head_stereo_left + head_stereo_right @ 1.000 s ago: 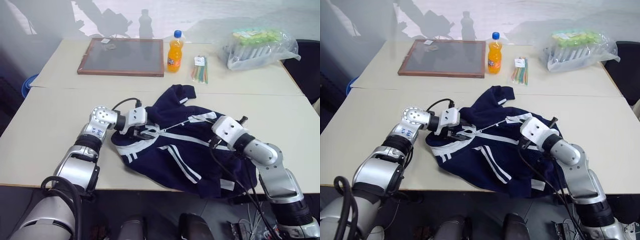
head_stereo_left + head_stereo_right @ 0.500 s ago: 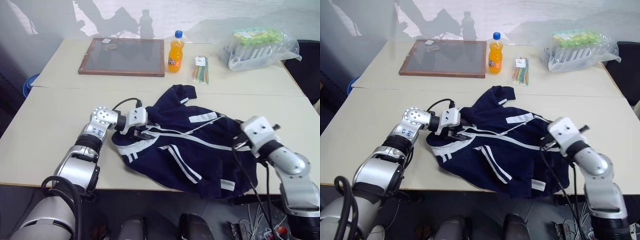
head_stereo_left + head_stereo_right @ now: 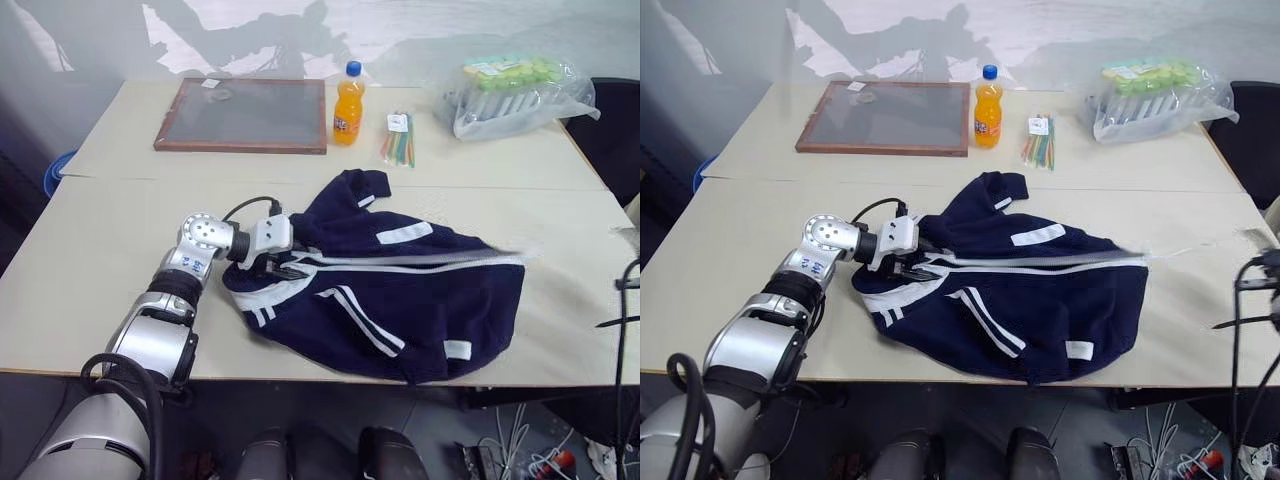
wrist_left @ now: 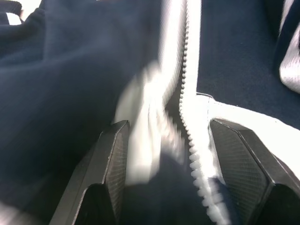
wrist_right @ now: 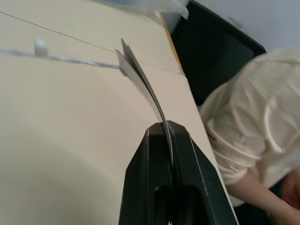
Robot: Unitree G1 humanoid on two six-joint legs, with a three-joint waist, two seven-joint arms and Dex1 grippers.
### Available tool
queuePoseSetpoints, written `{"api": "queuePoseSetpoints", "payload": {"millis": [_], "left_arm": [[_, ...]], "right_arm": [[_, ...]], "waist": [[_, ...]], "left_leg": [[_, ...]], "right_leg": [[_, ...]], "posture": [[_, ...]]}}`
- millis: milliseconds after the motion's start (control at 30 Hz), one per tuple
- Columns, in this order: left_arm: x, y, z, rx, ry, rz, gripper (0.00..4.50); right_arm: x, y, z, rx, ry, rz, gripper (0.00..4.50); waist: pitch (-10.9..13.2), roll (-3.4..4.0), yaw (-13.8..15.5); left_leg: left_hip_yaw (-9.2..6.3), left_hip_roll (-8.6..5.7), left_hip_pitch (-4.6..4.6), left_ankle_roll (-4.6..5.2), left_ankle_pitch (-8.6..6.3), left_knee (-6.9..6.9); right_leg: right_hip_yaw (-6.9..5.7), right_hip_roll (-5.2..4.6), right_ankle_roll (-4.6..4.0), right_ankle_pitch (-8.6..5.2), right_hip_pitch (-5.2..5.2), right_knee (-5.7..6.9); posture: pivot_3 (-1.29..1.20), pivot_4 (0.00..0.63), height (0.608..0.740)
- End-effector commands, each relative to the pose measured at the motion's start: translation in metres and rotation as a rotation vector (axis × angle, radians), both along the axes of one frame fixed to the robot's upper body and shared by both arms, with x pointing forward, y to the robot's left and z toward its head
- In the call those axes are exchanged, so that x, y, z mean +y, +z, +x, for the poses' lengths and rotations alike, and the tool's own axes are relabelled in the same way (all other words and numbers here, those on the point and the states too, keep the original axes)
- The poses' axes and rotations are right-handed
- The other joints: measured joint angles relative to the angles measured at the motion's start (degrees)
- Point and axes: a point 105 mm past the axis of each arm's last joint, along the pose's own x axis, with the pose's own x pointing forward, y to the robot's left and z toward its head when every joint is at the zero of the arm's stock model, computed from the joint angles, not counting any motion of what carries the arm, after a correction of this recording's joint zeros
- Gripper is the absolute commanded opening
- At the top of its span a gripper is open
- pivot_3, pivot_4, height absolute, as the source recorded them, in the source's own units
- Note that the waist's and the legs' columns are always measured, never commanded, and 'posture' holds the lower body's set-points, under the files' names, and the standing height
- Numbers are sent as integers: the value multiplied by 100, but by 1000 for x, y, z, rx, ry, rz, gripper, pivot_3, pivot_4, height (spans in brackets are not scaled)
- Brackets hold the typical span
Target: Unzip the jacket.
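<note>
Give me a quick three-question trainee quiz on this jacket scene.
1. True or false: the orange drink bottle stands upright on the table, beyond the jacket.
2. What do the right fingers pinch? A: a thin white tag. B: a sleeve. C: a bottle cap.
3. Fill in: the left fingers rest part open on the jacket, one on either side of the white ____.

Key: 1 true; 2 A; 3 zipper.
</note>
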Motion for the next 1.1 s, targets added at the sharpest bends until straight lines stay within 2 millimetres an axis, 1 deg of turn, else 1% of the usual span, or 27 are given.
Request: {"api": "queuePoseSetpoints", "payload": {"millis": [33, 100, 167, 200, 233, 267, 300, 367, 433, 467, 500, 533, 633, 733, 800, 867, 933, 1000, 1100], "left_arm": [[11, -16, -6, 48, 14, 43, 2901], [11, -14, -5, 48, 17, 24, 2901], [7, 1, -5, 80, 21, -73, 2901], [6, 9, -6, 94, 19, -113, 2901], [7, 17, -7, 110, 16, -149, 2901], [9, 23, -10, 125, 10, -172, 2901], [12, 29, -13, 139, 5, -190, 2928], [18, 40, -20, 165, -2, -211, 3268], [26, 48, -29, 180, -5, -213, 3765], [34, 53, -35, 183, 0, -206, 4116], [41, 58, -40, 185, 6, -200, 4392], [49, 62, -45, 186, 18, -191, 4500], [69, 70, -59, 194, 58, -170, 4500], [102, 81, -73, 180, 132, -120, 4500], [117, 88, -79, 159, 172, -93, 4500], [131, 101, -88, 145, 200, -79, 4500], [141, 113, -98, 143, 216, -81, 4500], [147, 117, -102, 140, 233, -81, 4500], [152, 114, -105, 125, 251, -58, 4500]], "right_arm": [[-24, 28, -8, -80, -82, -17, 0], [-18, 28, 0, -58, -38, -30, 0], [25, 16, 25, 30, 195, -15, 0], [42, 10, 34, 75, 285, -26, 0], [58, 5, 42, 123, 375, -52, 0], [68, 0, 46, 163, 445, -70, 0], [79, -3, 50, 202, 521, -99, 189], [91, -9, 53, 277, 634, -130, 668], [99, -12, 51, 351, 742, -167, 1316], [103, -13, 47, 404, 809, -196, 1696], [105, -13, 43, 448, 864, -212, 2003], [105, -11, 38, 488, 905, -223, 2361], [97, 0, 26, 568, 972, -224, 3449], [87, 20, 10, 618, 1015, -173, 4472], [81, 32, 3, 612, 1014, -139, 4492], [75, 48, -2, 576, 1004, -75, 4492], [72, 60, -8, 548, 1009, -17, 4492], [71, 62, -12, 540, 1019, 25, 4492], [70, 59, -11, 516, 1008, 51, 4492]], "waist": [[-2, 3, -10], [-2, 4, -21], [-2, 4, -76], [-2, 4, -107], [-2, 4, -133], [-1, 4, -155], [1, 6, -163], [6, 14, -190], [8, 15, -182], [8, 15, -180], [10, 16, -179], [10, 16, -177], [11, 16, -161], [14, 19, -150], [17, 22, -155], [17, 22, -153], [17, 22, -145], [17, 22, -130], [17, 22, -126]], "left_leg": [[1, 0, 1, 0, 0, -2], [2, 1, 1, 0, 0, -3], [2, 1, 0, 0, 0, -3], [3, 2, 1, 0, 0, -3], [2, 3, 0, 0, 0, -2], [5, 4, -1, 0, 0, -3], [6, 5, -2, -1, 0, -3], [6, 4, -10, -1, 1, -5], [3, 3, -13, -1, 0, -5], [2, 3, -13, 0, 0, -6], [3, 3, -14, 0, -1, -5], [3, 3, -14, 1, -1, -6], [1, 4, -12, 1, -1, -2], [3, 7, -10, 1, -1, 4], [2, 10, -11, -1, -2, 3], [3, 11, -10, -2, -3, 3], [4, 12, -10, -2, -4, 5], [3, 14, -9, -5, -7, 4], [9, 14, -8, -6, -9, 4]], "right_leg": [[1, 0, 0, 0, -1, 0], [1, 0, 0, 0, -1, -1], [1, 0, 0, 0, -1, -1], [3, 0, 0, 0, -1, -1], [3, 2, 0, 0, -2, 0], [5, 3, 0, 0, -6, 1], [6, 3, 0, 0, -9, 2], [6, 3, 1, 0, -16, 2], [5, 2, 0, 0, -18, 0], [4, 2, 0, 0, -18, 0], [4, 2, 0, 0, -17, -2], [5, 1, 0, 0, -17, -4], [4, 1, 0, 0, -13, -5], [6, 1, 0, 0, -11, -4], [6, 2, 0, 0, -13, -3], [5, 1, 0, 0, -12, -3], [6, 1, 0, 0, -12, -4], [6, 2, -1, -1, -13, -3], [10, 2, -2, -1, -13, -3]], "posture": [[0, 150, 740], [0, 150, 740], [0, 150, 740], [0, 150, 740], [0, 150, 740], [0, 150, 740], [0, 150, 740], [0, 150, 740], [0, 150, 740], [0, 150, 740], [0, 150, 740], [0, 150, 740], [0, 150, 740], [0, 150, 740], [0, 150, 740], [0, 150, 740], [0, 150, 740], [0, 150, 740], [0, 150, 740]]}}
